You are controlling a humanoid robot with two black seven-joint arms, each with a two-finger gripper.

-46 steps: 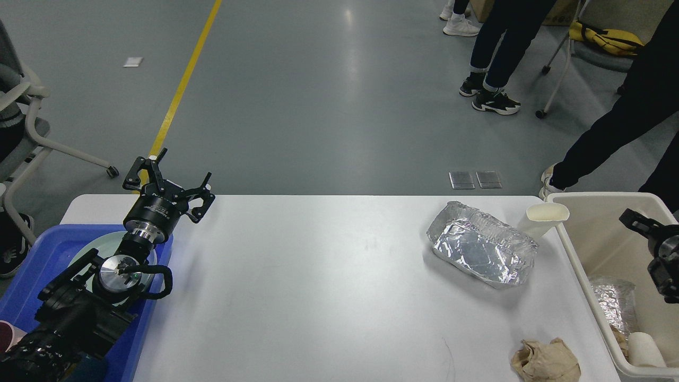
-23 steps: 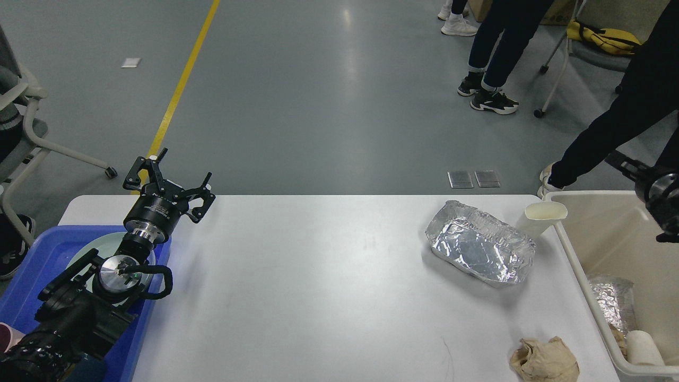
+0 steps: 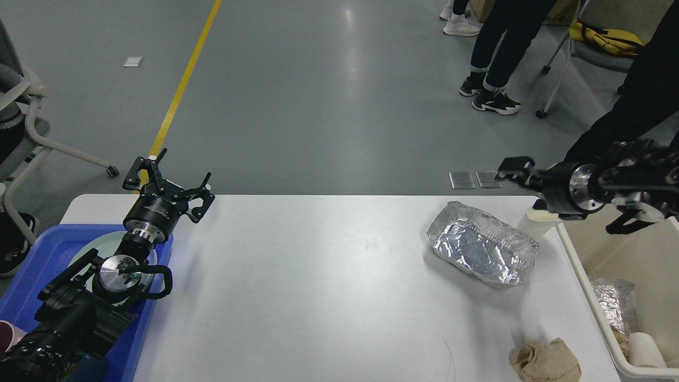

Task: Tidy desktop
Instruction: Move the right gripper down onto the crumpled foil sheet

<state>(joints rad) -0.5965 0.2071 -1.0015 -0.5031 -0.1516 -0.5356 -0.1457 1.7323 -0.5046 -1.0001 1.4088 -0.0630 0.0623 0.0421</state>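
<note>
The white desktop (image 3: 318,286) fills the lower part of the head view. A crumpled foil tray (image 3: 480,249) lies on it at the right. Behind the foil tray stands a cream paper cup (image 3: 534,223), partly covered by my right arm. A ball of crumpled brown paper (image 3: 545,361) lies near the front right corner. My right gripper (image 3: 511,168) hovers above the table's far edge, just behind the foil tray and left of the cup; its fingers read as one dark block. My left gripper (image 3: 177,175) stands open and empty over the far left corner.
A blue tray (image 3: 32,265) holding a pale plate sits under my left arm at the left edge. A cream bin (image 3: 583,265) at the right edge holds foil, paper and a cup. People's legs and wheeled chairs stand on the floor beyond the table.
My right arm rose out of the cream bin and swung left, so its gripper is now over the far edge beside the cup. The left arm stayed still.
</note>
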